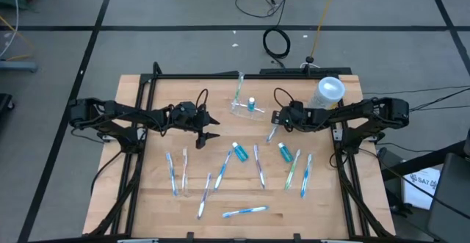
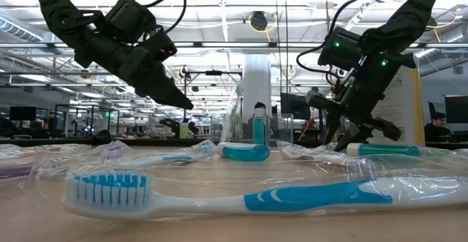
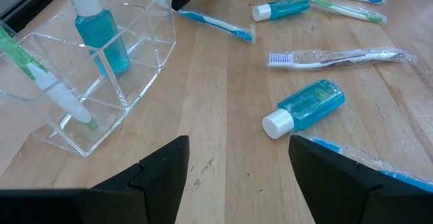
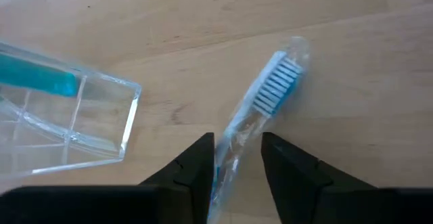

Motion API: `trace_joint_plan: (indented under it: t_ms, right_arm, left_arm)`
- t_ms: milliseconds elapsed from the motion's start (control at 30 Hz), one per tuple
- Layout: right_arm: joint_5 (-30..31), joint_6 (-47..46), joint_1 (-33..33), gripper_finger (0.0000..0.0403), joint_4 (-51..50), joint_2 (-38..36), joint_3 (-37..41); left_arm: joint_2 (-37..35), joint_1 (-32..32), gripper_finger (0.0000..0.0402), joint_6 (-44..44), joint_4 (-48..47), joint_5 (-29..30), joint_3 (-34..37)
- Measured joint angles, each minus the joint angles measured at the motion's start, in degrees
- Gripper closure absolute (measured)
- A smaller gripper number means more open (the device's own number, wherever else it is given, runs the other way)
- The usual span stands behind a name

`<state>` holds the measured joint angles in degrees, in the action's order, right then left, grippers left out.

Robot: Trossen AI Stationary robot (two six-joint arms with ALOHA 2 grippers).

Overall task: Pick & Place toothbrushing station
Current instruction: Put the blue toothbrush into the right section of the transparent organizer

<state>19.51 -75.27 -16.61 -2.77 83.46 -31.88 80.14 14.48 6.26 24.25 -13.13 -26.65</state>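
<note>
The toothbrushing station (image 1: pixel 246 111) is a clear plastic holder that stands on the wood table at the far middle. A blue bottle (image 3: pixel 98 31) and a green toothbrush (image 3: pixel 47 82) stand in its compartments. My left gripper (image 1: pixel 213 129) hangs open to the station's left, with nothing between its fingers (image 3: pixel 162 170). My right gripper (image 1: pixel 274 124) is to the station's right, low over the table. It is open, slants down, and has a finger on each side of a wrapped blue toothbrush (image 4: pixel 274 92). The station's corner (image 4: pixel 101 122) lies just beside that toothbrush. My right gripper has its two fingers on either side of the wrapped toothbrush's handle (image 4: pixel 233 139) and slants down from the table's right, fingers lying across the brush. The brush lies flat on the table. I cannot tell whether a finger touches the wrapper.
Several wrapped toothbrushes and small blue tubes (image 1: pixel 239 153) lie scattered over the table's near half. One toothbrush (image 2: pixel 219 194) lies close to the front edge. A whitish cylinder with a round top (image 1: pixel 328 91) stands at the far right corner.
</note>
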Motion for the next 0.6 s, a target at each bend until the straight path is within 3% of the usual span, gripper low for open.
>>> trace_joint_plan:
  t_ms: [400,600]
  right_arm:
    - [-0.3,7.6,-1.3,0.039,0.3,0.1,0.1]
    - [-0.3,13.3,-1.4,0.0393,2.8,0.0,0.2]
  left_arm:
    - [0.0,0.0,0.0144,0.0,0.0,0.0,0.0]
    - [0.0,0.0,0.0144,-0.6,-0.1,0.0,0.0]
